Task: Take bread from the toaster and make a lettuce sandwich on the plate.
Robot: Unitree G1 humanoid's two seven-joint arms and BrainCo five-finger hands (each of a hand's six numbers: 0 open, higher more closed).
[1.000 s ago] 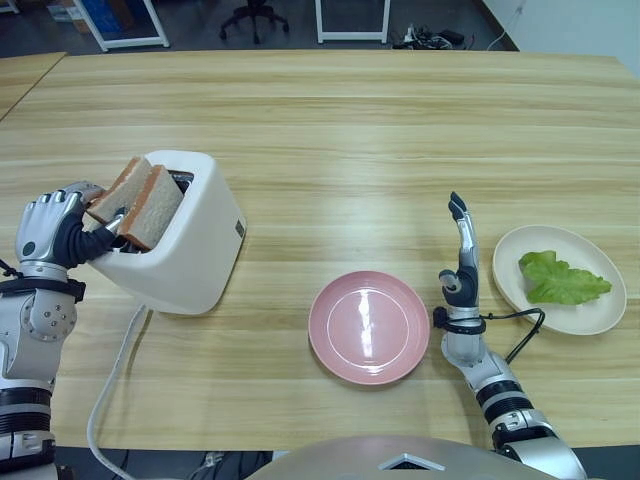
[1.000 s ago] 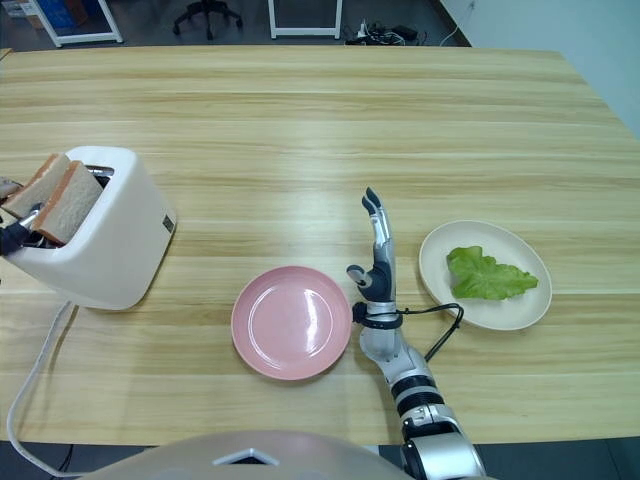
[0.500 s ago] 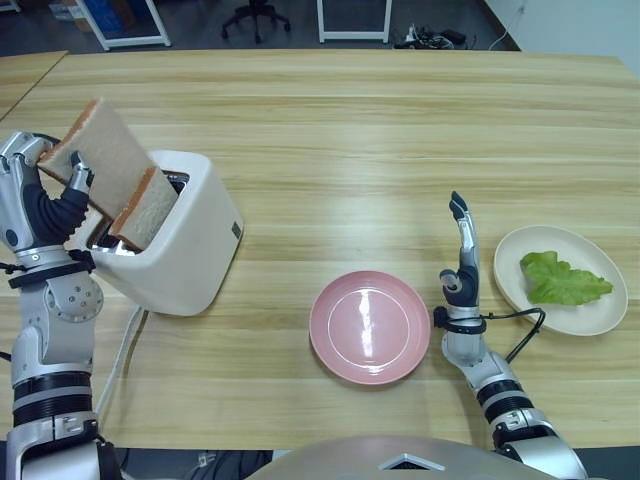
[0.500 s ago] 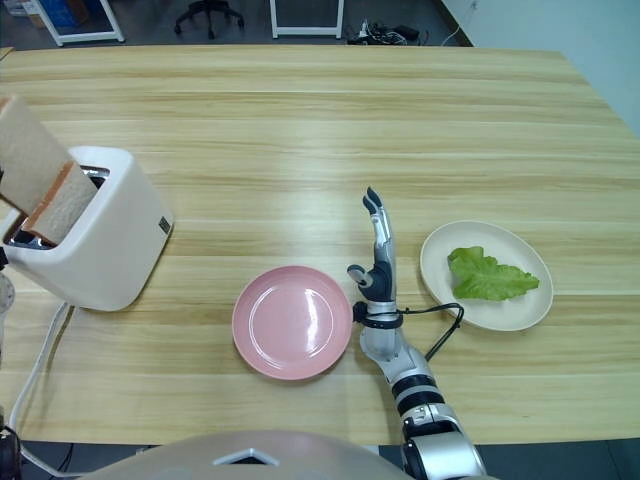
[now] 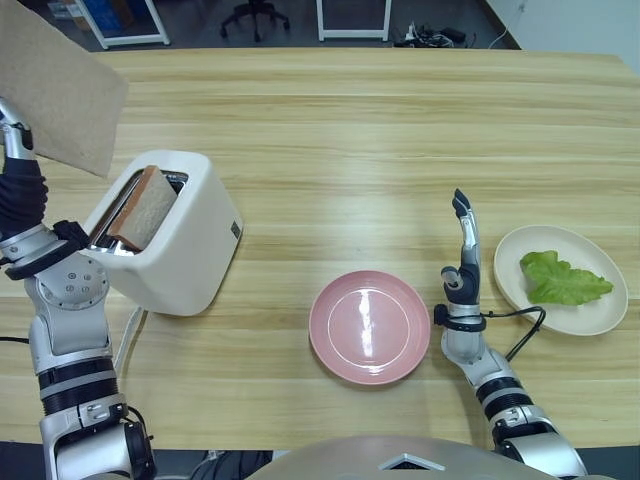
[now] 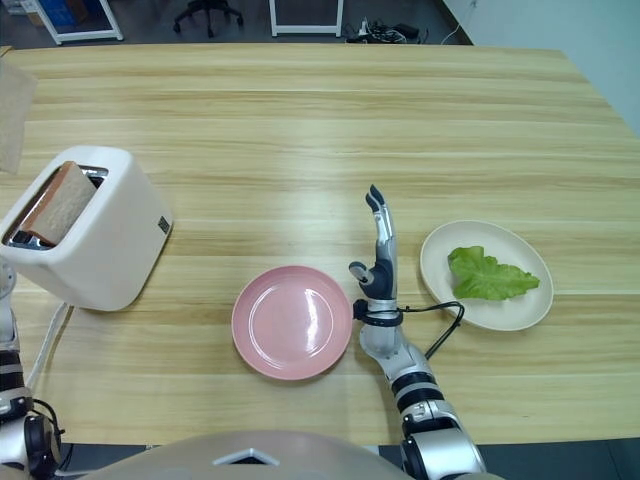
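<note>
While the table spreads wide and pale under everything, the toaster stands at its left, and the pink plate lies bare near the front edge, with the cream plate well to its right. We see the slice held high at the upper left, above the toaster and wholly out of its slot; a second slice sits in the slot, its top poking out. The lettuce lies on the cream plate. Our left hand is closed on the slice, its fingers cut off by the picture's left edge, so we cannot judge how firm the hold is. Our right hand stands on edge between the two plates, fingers straight and upward, holding nothing. The step in hand, as we judge it, is carrying the slice to the pink plate. To do it well we should move it across above the toaster without touching it, turn the slice flat as it comes down, lay it in the middle of the pink plate, and loosen the hold only once it rests there.
</note>
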